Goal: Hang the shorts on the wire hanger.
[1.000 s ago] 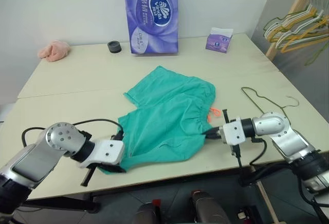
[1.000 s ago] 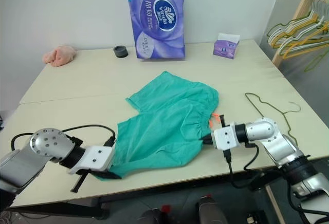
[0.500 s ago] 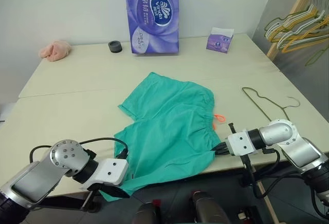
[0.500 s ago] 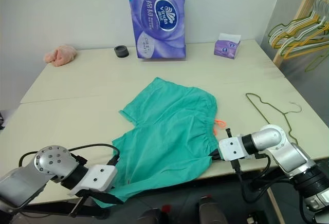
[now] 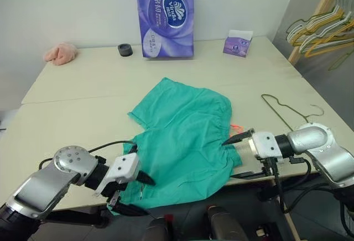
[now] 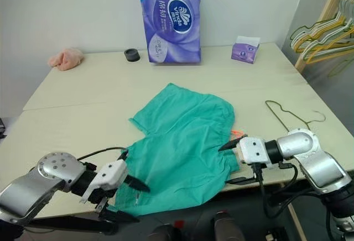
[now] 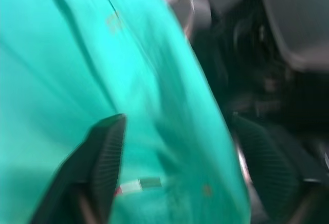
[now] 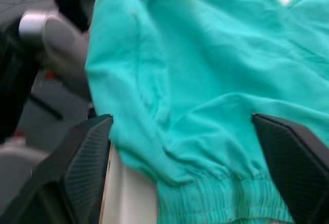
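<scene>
The teal shorts (image 5: pixel 182 130) lie spread on the table, and their near hem hangs over the front edge. An orange drawstring (image 5: pixel 235 127) peeks out at the waistband on the right. My left gripper (image 5: pixel 137 195) is open at the shorts' near left corner, with fabric between its spread fingers (image 7: pixel 103 157). At the waistband's near right end my right gripper (image 5: pixel 238 156) is open too, one finger above the cloth and one above the tabletop near its front edge. The right wrist view shows the shorts (image 8: pixel 205 80) between its fingers. The wire hanger (image 5: pixel 279 114) lies flat on the table, right of the shorts.
A purple tissue pack (image 5: pixel 166 9), a black roll (image 5: pixel 125 49), a small tissue box (image 5: pixel 238 42) and a pink cloth (image 5: pixel 60 53) stand along the table's back. A rack with yellow and light-green hangers (image 5: pixel 321 25) is at the far right.
Both grippers have gone from shut to open and let go of the shorts. Before that they had drawn the shorts toward the front edge, where the hem now hangs over.
</scene>
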